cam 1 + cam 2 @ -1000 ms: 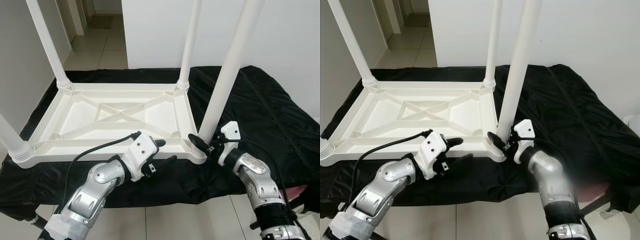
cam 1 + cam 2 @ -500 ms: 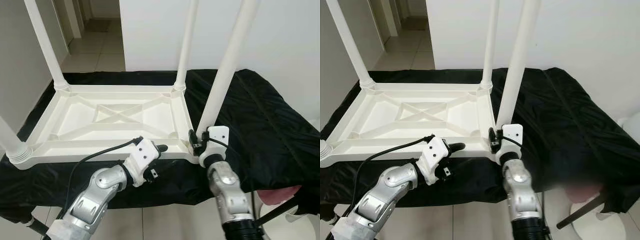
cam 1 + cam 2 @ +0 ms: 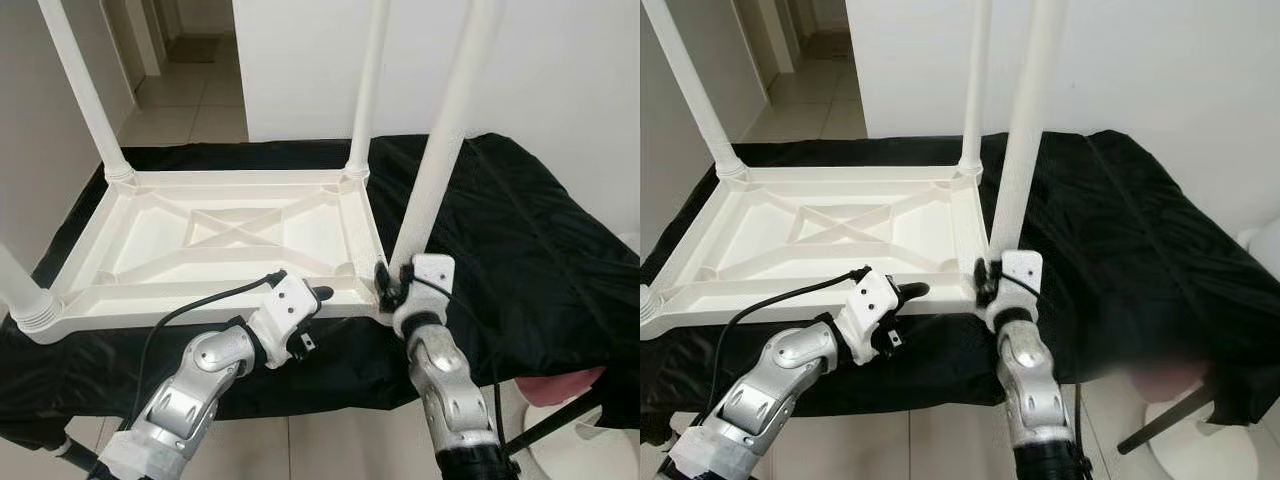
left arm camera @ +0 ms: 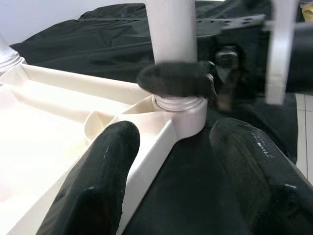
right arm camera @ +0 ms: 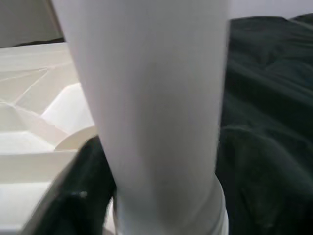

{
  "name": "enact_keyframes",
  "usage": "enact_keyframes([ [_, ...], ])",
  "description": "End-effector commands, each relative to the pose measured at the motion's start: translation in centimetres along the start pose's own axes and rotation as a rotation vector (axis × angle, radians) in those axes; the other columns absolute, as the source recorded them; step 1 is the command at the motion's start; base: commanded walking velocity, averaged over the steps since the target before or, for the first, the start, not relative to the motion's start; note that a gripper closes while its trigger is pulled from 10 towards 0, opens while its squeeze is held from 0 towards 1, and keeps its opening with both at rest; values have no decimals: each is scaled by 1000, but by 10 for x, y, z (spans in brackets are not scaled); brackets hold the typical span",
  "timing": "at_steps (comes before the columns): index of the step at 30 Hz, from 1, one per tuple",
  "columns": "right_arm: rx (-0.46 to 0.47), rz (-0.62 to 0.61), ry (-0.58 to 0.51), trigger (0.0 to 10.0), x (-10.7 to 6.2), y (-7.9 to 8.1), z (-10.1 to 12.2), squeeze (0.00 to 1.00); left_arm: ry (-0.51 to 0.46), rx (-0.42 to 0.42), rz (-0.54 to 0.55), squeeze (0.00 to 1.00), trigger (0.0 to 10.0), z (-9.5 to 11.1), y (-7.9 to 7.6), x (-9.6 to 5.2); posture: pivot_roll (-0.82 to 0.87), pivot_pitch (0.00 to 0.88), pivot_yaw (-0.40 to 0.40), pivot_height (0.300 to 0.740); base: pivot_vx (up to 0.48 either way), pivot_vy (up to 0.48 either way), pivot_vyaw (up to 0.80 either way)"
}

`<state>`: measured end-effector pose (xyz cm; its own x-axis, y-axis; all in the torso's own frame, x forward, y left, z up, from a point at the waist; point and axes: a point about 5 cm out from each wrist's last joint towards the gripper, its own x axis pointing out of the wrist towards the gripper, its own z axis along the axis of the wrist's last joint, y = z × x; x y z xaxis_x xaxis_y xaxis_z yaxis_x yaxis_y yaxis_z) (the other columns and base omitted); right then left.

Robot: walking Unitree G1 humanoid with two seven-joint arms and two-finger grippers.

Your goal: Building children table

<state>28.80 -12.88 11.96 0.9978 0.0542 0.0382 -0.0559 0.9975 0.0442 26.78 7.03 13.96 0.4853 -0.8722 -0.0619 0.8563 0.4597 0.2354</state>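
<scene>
- White plastic children's table top (image 3: 215, 235), upside down on a black cloth (image 3: 520, 230) covering the carrying table, spanning the left and middle of it, ribbed underside with a cross brace facing up.
- Four white legs standing up from its corners: far left leg (image 3: 85, 90), far right leg (image 3: 368, 85), near right leg (image 3: 440, 150), and the near left leg (image 3: 20, 290), of which the base alone visible at the left margin.
- Right end effector (image 3: 385, 285) at the near right corner of the top, closed around the base of the near right leg just above its socket; one black finger (image 4: 176, 81) wrapped across the front of the leg in the left wrist view, leg close against the lens in the right wrist view.
- Left end effector (image 4: 171, 147) open, fingers spread, straddling the near rim of the top beside that same corner, one finger (image 4: 105, 156) over the white rim, the other over the black cloth; nothing held.
- Tiled floor (image 3: 200, 95) and white wall beyond the far edge of the table.
</scene>
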Motion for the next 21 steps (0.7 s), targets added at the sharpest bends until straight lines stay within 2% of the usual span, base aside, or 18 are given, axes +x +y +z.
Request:
enact_keyframes([
  [1,-10,40,8,10000,-4,-2,-6,1000,12,10,14,0,10000,-3,1,0,-47,0,54,740,0,0,0],
  [3,-24,71,6,10000,-7,-8,-9,1000,17,8,17,0,10000,-5,0,-1,-45,0,58,740,0,0,0],
  [7,-24,71,6,10000,-7,-8,-9,1000,17,8,17,0,10000,-5,0,-1,-45,0,58,740,0,0,0],
  [8,-41,119,5,10000,-8,-15,-11,1000,22,6,20,0,10000,-7,0,-3,-42,0,66,740,0,0,0],
  [9,-41,119,5,10000,-8,-15,-11,1000,22,6,20,0,10000,-7,0,-3,-42,0,66,740,0,0,0],
  [10,-54,190,-2,10000,-9,-22,-10,145,26,9,28,0,10000,-8,0,-5,-43,0,68,740,0,0,0],
  [11,-69,249,-15,10000,-7,-29,-7,0,32,9,48,0,10000,-10,3,-6,-43,0,72,740,0,0,0],
  [15,-98,307,-36,10000,-2,-36,-3,0,34,2,81,0,10000,-13,7,-8,-49,0,76,740,0,0,0],
  [18,-98,307,-36,10000,-2,-36,-3,0,34,2,81,0,10000,-13,7,-8,-49,0,76,740,0,0,0],
  [21,-156,404,-64,10000,5,-35,4,0,46,3,91,0,10000,-17,7,-9,-54,0,96,740,0,0,0],
])
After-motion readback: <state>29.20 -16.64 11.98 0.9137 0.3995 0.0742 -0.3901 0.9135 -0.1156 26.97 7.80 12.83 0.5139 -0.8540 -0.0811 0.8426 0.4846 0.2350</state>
